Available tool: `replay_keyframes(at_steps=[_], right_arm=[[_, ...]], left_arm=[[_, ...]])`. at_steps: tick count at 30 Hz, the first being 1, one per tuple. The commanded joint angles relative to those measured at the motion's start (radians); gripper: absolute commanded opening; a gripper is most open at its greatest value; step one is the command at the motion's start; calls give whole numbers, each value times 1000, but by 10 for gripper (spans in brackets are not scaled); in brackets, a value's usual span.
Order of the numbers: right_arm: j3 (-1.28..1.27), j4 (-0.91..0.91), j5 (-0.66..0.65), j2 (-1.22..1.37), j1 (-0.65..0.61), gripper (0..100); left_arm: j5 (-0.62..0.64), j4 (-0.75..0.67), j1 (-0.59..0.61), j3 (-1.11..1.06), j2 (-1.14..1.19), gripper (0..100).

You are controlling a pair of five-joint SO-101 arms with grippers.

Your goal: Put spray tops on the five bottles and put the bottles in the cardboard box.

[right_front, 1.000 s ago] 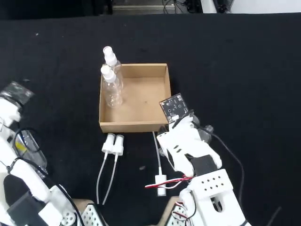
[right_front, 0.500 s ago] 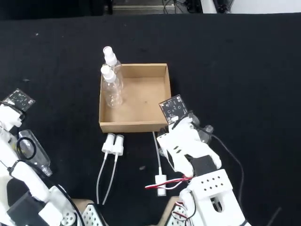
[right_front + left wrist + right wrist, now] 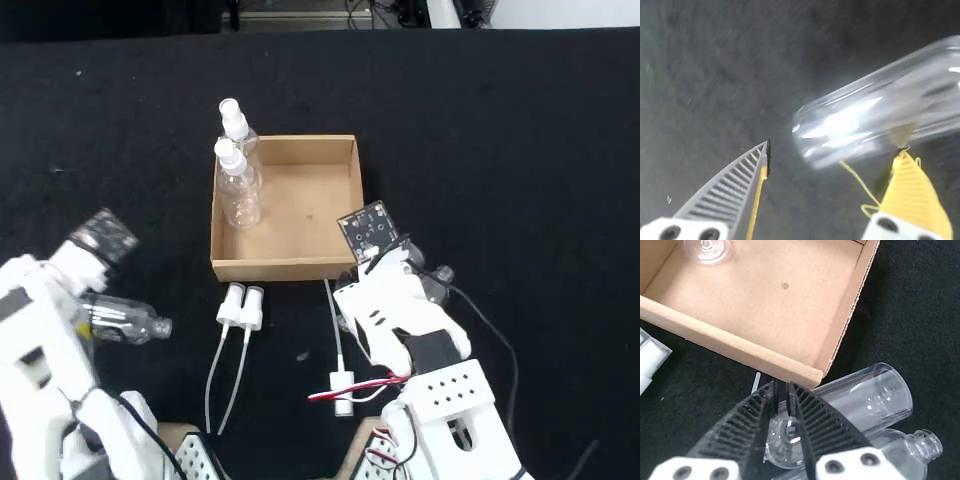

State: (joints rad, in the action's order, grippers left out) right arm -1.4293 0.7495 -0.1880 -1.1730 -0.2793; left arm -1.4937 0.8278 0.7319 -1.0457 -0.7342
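1. Where the left arm (image 3: 40, 335) hangs over the left side of the table (image 3: 520, 150), a bare bottle (image 3: 118, 318) lies level beneath it. The bottle is clear plastic, and its uncapped threaded neck points toward the loose spray tops.
2. The left gripper (image 3: 835, 150) has its jaws spread wide. The bottle's side rests against the yellow finger (image 3: 905, 182) and stands apart from the grey finger (image 3: 740, 192), so nothing is clamped.
3. The cardboard box (image 3: 285, 268) sits mid-table, shallow, brown and open-topped.
4. One capped bottle (image 3: 240, 190) stands upright inside the box at its far left corner, transparent with a white spray top. A second capped bottle (image 3: 236, 125) stands right behind it; I cannot tell whether it is inside the wall.
5. Two loose spray tops (image 3: 241, 305) lie touching, just in front of the box's near wall, with thin tubes trailing toward the arms' bases. A third spray top (image 3: 342, 384) lies near the right arm.
6. The right gripper (image 3: 782, 386) has its jaws drawn almost together and grips nothing. It hangs above two capless bottles, one smooth-sided (image 3: 865, 400) and one showing its threaded neck (image 3: 920, 447), lying just beside the box's corner.
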Motion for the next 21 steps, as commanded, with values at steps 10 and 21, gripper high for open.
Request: replay_keyframes(at_steps=[10, 21], right_arm=[[5, -26, 0, -28, -14, 27], [4, -26, 0, -28, -14, 26]], left_arm=[[-554, -2, -111, -134, -133, 353], [-525, 305, -117, 2, -135, 80]])
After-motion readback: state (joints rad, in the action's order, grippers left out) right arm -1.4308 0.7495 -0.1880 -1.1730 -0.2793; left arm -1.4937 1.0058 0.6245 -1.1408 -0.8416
